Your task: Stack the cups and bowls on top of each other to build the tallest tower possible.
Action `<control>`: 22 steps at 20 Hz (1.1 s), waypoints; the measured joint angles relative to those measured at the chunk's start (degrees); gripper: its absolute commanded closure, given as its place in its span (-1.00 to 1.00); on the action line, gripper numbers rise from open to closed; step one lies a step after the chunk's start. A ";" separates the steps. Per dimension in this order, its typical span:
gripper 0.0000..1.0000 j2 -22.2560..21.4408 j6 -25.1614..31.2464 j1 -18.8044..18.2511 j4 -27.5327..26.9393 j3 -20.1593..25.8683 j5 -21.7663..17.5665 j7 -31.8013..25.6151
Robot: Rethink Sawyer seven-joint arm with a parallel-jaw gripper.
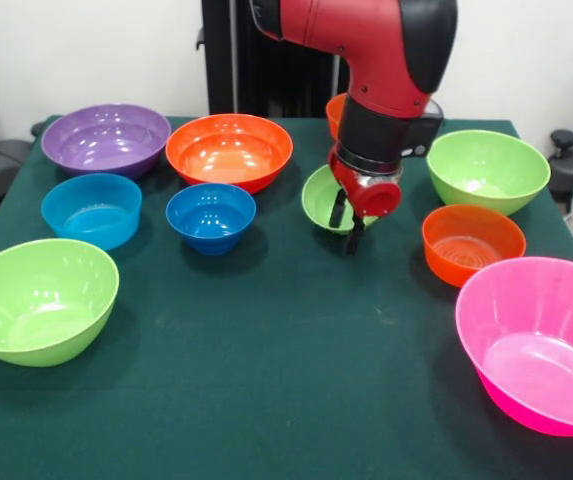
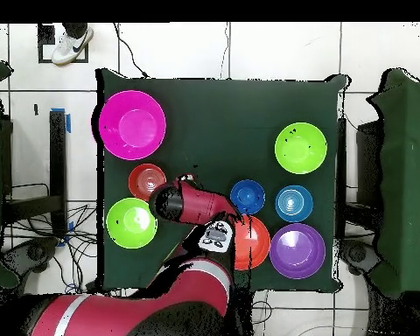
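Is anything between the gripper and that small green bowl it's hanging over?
Nothing visible. The gripper hangs right at the near rim of the small green bowl, and the green table around it is bare.

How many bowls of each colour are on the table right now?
Lime green bowls: 3
Orange bowls: 3
Blue bowls: 2
Purple bowl: 1
Pink bowl: 1
Total: 10
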 measured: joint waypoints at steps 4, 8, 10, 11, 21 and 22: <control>-1.00 -0.39 0.01 -0.85 0.01 0.39 0.01 0.00; -1.00 -0.91 0.01 -1.58 0.01 0.55 0.02 0.00; -1.00 -1.15 0.00 -1.77 0.01 0.54 0.02 0.00; -1.00 -1.24 0.01 -1.83 0.01 0.54 0.09 0.00; 1.00 -1.67 0.05 -1.11 -0.04 0.24 1.37 0.00; 1.00 -1.69 0.06 -1.02 -0.05 0.24 1.47 0.00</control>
